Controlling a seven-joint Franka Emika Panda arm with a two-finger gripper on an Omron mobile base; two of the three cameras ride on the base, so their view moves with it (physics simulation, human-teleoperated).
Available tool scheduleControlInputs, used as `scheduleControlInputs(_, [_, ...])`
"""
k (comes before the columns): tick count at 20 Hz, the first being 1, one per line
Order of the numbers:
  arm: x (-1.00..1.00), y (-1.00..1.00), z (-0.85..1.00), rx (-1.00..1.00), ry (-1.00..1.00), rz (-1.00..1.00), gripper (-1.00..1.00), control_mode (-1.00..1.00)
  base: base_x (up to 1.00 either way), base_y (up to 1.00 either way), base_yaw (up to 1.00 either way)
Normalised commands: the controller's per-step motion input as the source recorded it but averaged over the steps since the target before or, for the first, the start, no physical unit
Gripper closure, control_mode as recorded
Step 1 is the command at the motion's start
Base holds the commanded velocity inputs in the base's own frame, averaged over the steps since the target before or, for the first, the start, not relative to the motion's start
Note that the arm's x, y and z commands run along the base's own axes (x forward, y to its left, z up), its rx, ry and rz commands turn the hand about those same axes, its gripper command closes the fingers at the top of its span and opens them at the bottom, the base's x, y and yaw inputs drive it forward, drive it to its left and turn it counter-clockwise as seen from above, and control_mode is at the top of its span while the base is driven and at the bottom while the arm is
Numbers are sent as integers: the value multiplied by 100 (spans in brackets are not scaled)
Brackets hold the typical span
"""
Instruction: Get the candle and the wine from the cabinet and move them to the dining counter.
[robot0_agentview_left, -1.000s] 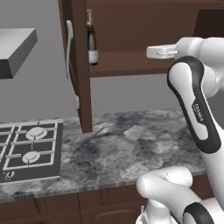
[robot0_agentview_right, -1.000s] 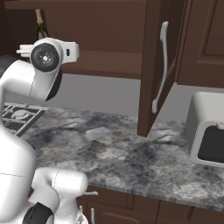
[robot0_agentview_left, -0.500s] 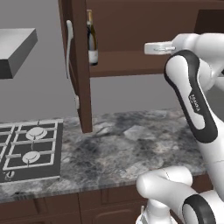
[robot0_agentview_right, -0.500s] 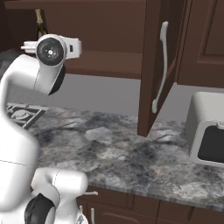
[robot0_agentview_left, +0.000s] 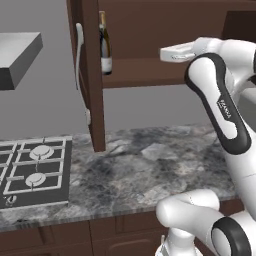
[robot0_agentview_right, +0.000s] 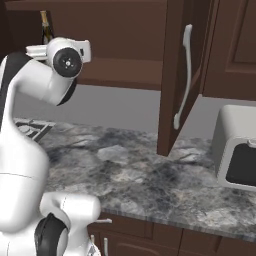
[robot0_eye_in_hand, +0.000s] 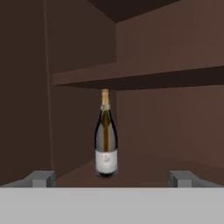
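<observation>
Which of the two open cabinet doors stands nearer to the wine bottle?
The door on the stove side: the wine stands upright just behind its edge. The other door, by the toaster oven, hangs open at the far side of the cabinet opening.

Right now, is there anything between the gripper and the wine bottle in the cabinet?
Nothing. In the hand view the open gripper faces the wine bottle, standing upright on the cabinet floor; only bare dark wood lies between them.
</observation>
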Motion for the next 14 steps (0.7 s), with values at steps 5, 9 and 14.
scheduleControlInputs(5, [25, 32, 2, 0, -9, 10, -100, -100, 0, 0, 0])
scheduleControlInputs(9, [12, 38, 6, 0, -1, 13, -100, -100, 0, 0, 0])
scheduleControlInputs(14, [18, 11, 11, 0, 0, 12, -100, -100, 0, 0, 0])
